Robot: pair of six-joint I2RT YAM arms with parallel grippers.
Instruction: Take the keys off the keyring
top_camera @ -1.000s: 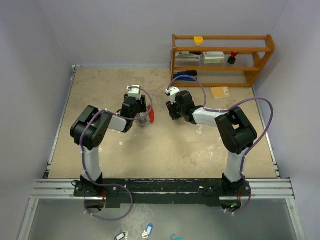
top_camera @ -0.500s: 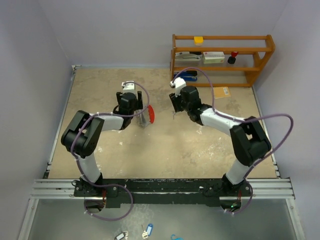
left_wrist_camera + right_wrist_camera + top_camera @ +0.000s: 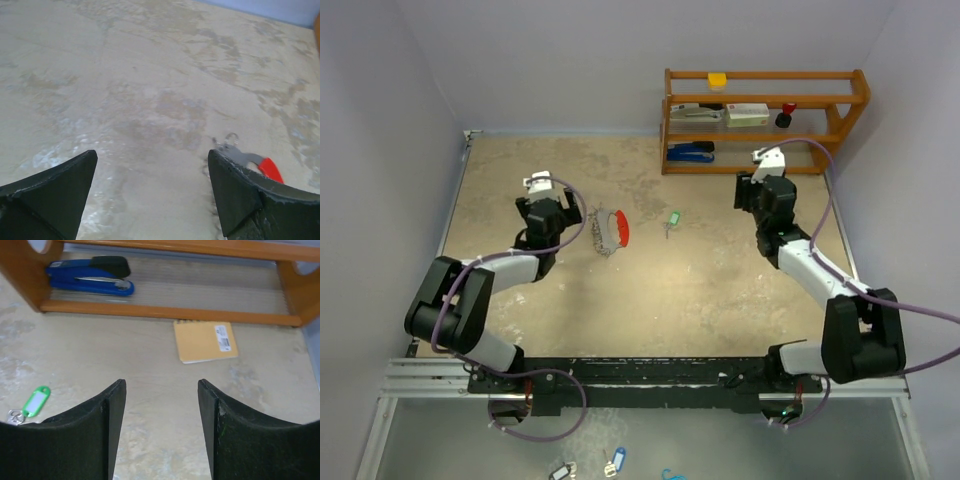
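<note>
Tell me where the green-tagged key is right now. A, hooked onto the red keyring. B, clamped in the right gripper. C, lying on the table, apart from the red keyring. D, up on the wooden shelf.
C: the green-tagged key lies alone on the table, with bare surface between it and the red keyring, and the right gripper is open with nothing between its fingers.

Open tabletop (image 3: 720,290) separated keyring (image 3: 617,231) and key (image 3: 672,219). A shelf (image 3: 770,75) and a spiral-bound notepad (image 3: 205,341) crowded the far right.
</note>
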